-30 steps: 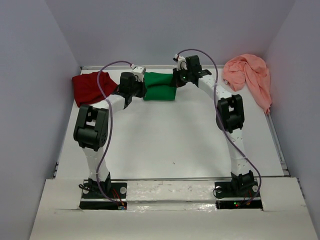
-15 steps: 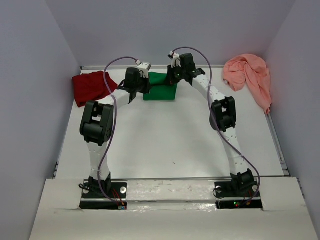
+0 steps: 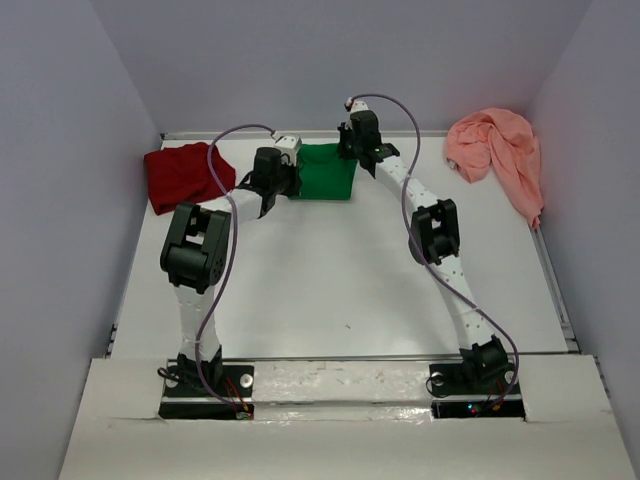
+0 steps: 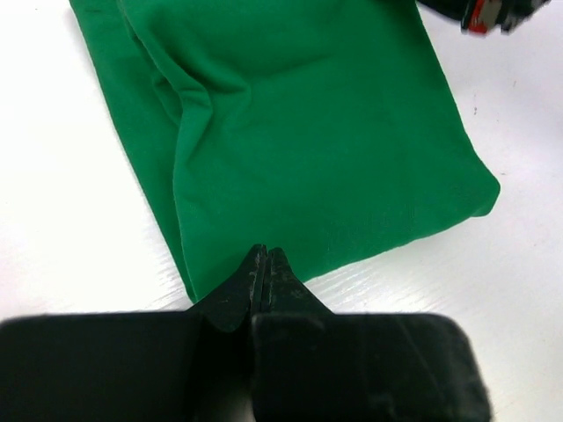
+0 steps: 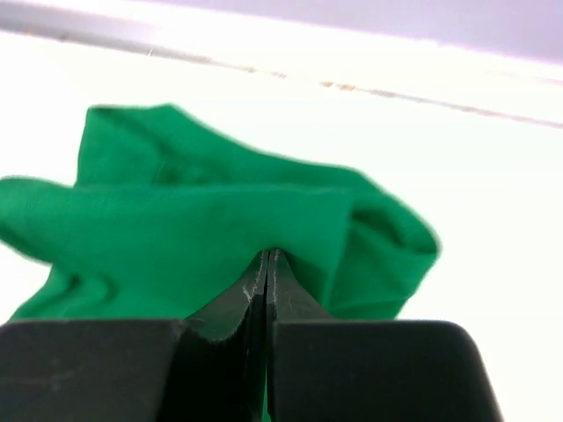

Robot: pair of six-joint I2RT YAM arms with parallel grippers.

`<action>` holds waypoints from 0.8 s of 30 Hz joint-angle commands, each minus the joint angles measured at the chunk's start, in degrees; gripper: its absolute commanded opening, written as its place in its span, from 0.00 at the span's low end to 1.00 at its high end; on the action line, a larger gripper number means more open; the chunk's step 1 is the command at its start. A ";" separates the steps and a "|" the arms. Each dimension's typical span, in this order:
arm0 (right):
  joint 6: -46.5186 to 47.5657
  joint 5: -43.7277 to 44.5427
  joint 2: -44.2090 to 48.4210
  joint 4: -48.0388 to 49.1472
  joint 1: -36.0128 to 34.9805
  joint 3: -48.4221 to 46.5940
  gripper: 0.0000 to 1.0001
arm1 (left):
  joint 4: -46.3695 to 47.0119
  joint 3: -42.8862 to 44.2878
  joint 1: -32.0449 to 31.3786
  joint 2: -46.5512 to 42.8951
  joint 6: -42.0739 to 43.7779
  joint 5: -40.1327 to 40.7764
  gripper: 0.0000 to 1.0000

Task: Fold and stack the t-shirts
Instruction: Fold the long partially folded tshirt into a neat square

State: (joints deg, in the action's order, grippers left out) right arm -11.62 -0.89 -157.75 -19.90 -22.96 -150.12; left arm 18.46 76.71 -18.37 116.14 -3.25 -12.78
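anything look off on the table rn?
Nothing spilled or damaged. The salmon-pink shirt lies crumpled and unfolded in the far right corner, trailing along the table's right edge. The dark red shirt is bunched at far left. The green shirt, between the shut left gripper and right gripper, is folded but lumpy at one end.

A white table (image 3: 330,280) sits between plain lavender-grey walls (image 3: 340,60).
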 commanded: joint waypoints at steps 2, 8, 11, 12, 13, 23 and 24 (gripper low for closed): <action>4.84 15.37 4.56 13.82 -1.73 -0.61 0.00 | 7.38 -3.23 -1.14 -5.30 -0.27 2.32 0.00; 9.42 14.17 4.82 18.94 -3.05 0.18 0.00 | 9.66 -5.42 -1.93 -6.01 0.17 3.19 0.00; 8.46 9.69 6.74 14.04 -3.05 0.44 0.24 | 11.42 -6.65 -2.19 -6.71 0.61 4.68 0.00; 8.89 7.67 7.63 12.36 -3.05 1.49 0.48 | 12.38 -7.18 -2.28 -7.50 0.78 5.21 0.00; 9.33 6.00 8.94 10.43 -3.05 2.72 0.66 | 13.00 -7.53 -2.37 -8.03 0.96 7.31 0.00; 15.66 -9.03 42.51 2.17 -3.05 46.37 0.77 | 11.52 -5.26 -5.53 -10.23 2.54 10.23 0.56; 14.88 -9.39 44.62 0.49 -3.05 47.20 0.78 | 10.12 -4.47 -5.88 -9.45 2.63 9.62 0.58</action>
State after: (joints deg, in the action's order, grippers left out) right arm 1.21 -4.71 -123.98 -16.58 -25.61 -108.20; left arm 27.99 69.19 -23.22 108.44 -1.54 -3.33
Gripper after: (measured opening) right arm 0.766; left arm 0.557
